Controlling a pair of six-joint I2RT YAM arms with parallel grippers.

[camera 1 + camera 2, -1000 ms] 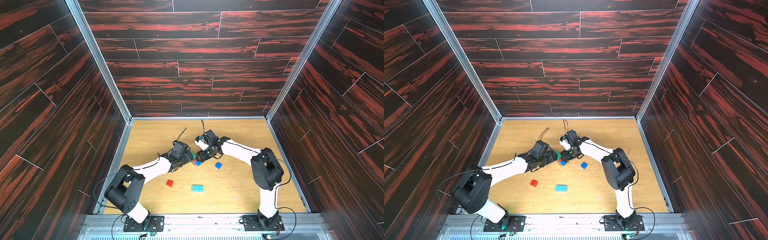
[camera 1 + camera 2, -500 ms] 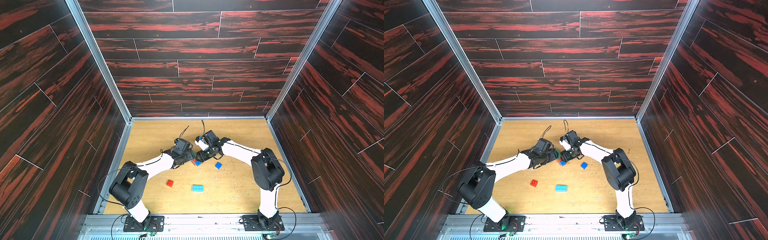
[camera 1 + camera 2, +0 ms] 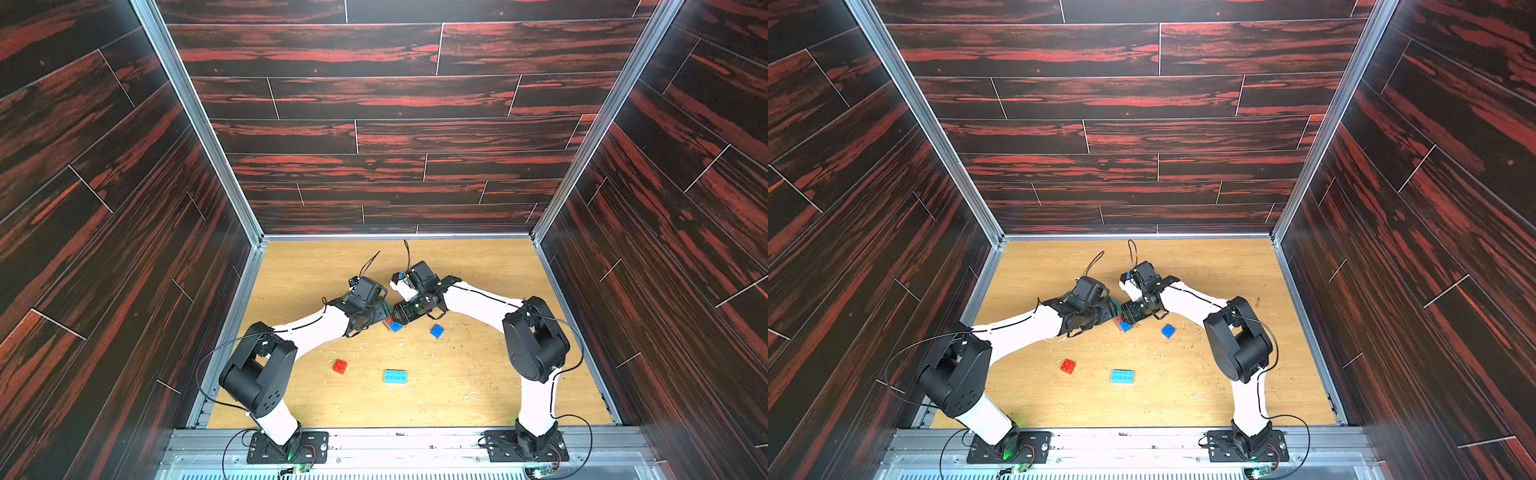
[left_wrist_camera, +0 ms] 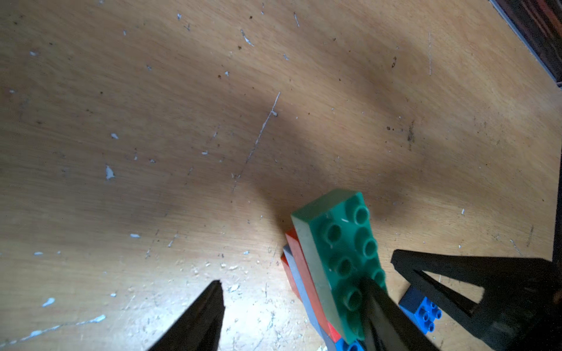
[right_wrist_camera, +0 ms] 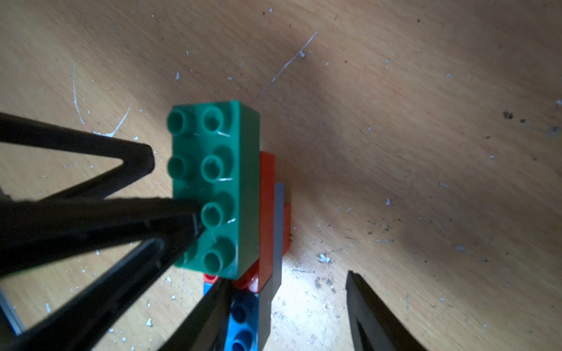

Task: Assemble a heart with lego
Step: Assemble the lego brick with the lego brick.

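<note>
For the heart: rests on the wooden table near its middle, at the meeting point of the two arms; shows a long green brick on top, red and pale grey-blue layers stepped out beneath, a dark-blue brick at one end. For the left gripper: stands wide open with part of the brick stack between the jaws; rests one finger on the green brick's studs; grips nothing. For the right gripper: stands open too; lays one finger against the dark-blue end of the cluster and keeps the other well clear over bare table; clamps nothing. Against a second ago: finds the left arm barely moved, wrist still close to the right gripper, the two almost touching over the heart in both top views; finds the right arm in nearly the same pose. For the loose lego: counts a red square brick, a light-blue long brick and a dark-blue square brick, all unmoved, all apart from the heart on the side toward the robot bases, the dark-blue one nearest.
</note>
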